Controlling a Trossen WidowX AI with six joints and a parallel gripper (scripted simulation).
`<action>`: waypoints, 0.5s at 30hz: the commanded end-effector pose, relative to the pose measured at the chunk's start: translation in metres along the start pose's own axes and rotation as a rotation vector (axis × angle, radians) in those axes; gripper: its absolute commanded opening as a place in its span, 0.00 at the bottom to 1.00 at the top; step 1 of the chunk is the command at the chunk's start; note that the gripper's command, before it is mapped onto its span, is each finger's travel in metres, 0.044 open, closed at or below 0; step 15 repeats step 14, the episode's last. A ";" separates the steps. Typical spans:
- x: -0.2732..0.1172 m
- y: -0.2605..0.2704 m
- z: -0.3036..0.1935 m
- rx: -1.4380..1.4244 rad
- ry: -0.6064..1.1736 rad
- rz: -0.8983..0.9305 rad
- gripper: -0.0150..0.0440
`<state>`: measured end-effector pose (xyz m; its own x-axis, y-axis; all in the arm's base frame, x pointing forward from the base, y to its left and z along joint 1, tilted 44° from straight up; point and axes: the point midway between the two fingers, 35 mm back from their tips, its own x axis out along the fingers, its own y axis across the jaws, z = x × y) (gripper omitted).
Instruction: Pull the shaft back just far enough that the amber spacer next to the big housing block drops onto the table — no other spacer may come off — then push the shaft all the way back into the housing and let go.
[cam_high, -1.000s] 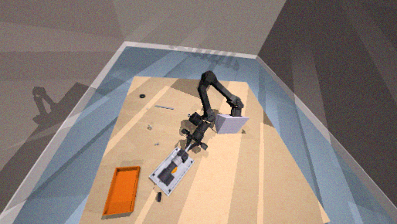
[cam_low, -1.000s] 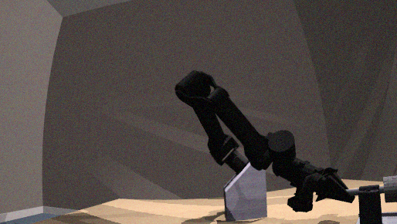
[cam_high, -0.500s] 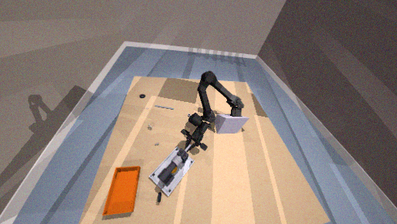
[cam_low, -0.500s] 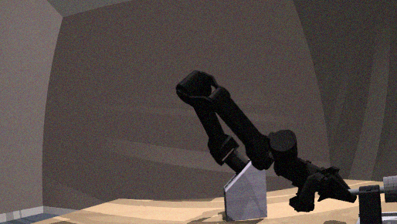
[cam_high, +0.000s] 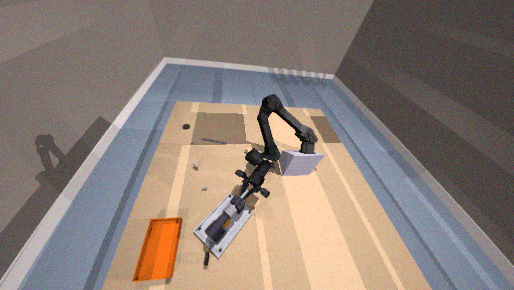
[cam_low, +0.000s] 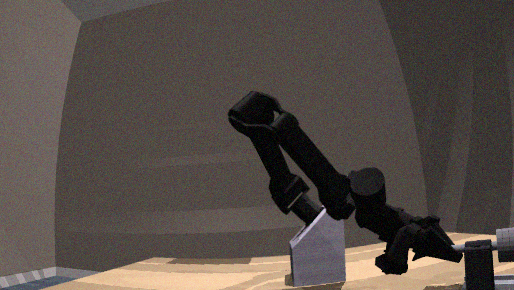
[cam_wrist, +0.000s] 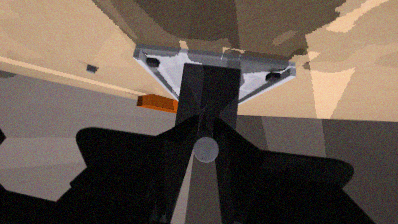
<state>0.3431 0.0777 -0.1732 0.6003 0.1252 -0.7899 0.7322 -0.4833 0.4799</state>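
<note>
And here's the black arm (cam_high: 265, 131) (cam_low: 310, 160), folded high at its elbow, forearm slanting down to the gripper (cam_high: 245, 192) (cam_low: 457, 250) (cam_wrist: 206, 150), clamped on the shaft (cam_low: 459, 247) (cam_wrist: 206, 150) at its free end! The shaft runs over a dark post (cam_low: 478, 265) (cam_wrist: 210, 92) on the pale base plate (cam_high: 246, 220) (cam_wrist: 165, 70). An amber patch (cam_high: 227, 223) peeks out beside the shaft, mostly covered; whether it's on the shaft, I can't tell. The exterior view cuts off the plate's far side.
</note>
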 end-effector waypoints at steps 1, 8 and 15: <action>0.003 0.000 -0.003 0.000 0.004 0.001 0.25; 0.000 0.000 0.000 0.000 0.000 0.000 0.57; -0.002 0.000 0.000 0.000 0.000 0.000 0.83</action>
